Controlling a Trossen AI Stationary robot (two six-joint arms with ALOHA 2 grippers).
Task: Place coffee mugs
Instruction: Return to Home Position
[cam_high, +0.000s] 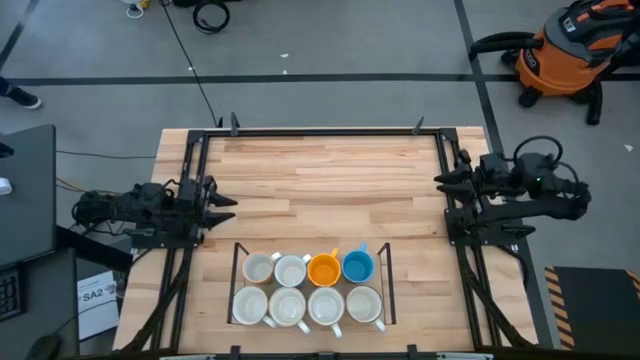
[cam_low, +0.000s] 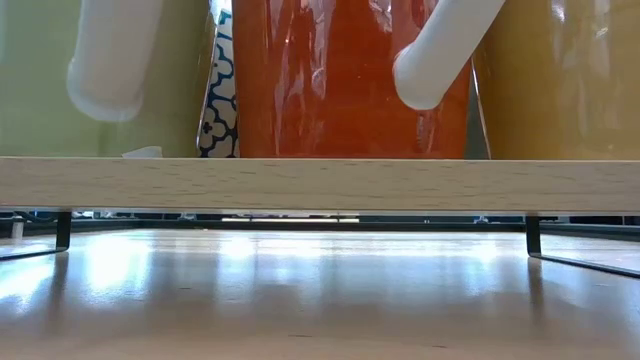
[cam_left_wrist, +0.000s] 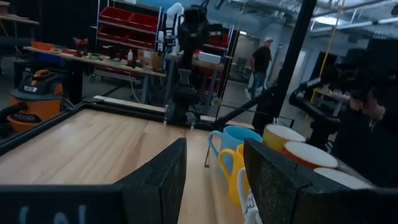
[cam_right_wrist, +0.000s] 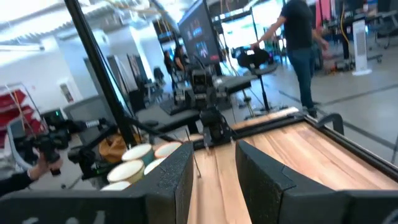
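**Mugs racked, both arms moving empty**

Eight small handled ceramic coffee mugs (cam_high: 310, 288) sit in two rows of four inside the black wire rack (cam_high: 236, 285) at the near edge of the pale plank wooden table (cam_high: 320, 180). In the back row I make out two cream ones, then the glossy orange-yellow mug (cam_high: 324, 270) and the bright blue mug (cam_high: 357, 266) beside it. The front row reads white from above. From table height I see a glazed red-brown mug (cam_low: 340, 80) standing on the light wooden shelf board (cam_low: 320, 184), probably one of that front row.

My left gripper (cam_high: 228, 207) hangs at the table's left edge and my right gripper (cam_high: 442, 181) at the right edge, both well apart from the rack. Each wrist view shows its two dark fingers spread with nothing between them.

If I had to lift one again, I'd treat it as rigid, light and slick with glaze, and liable to chip against its neighbours. They stand packed close, and I cannot tell whether they touch. I judge the safest hold to be across the rim wall, one finger inside and one outside. The thin handle looks likelier to twist in the pads.
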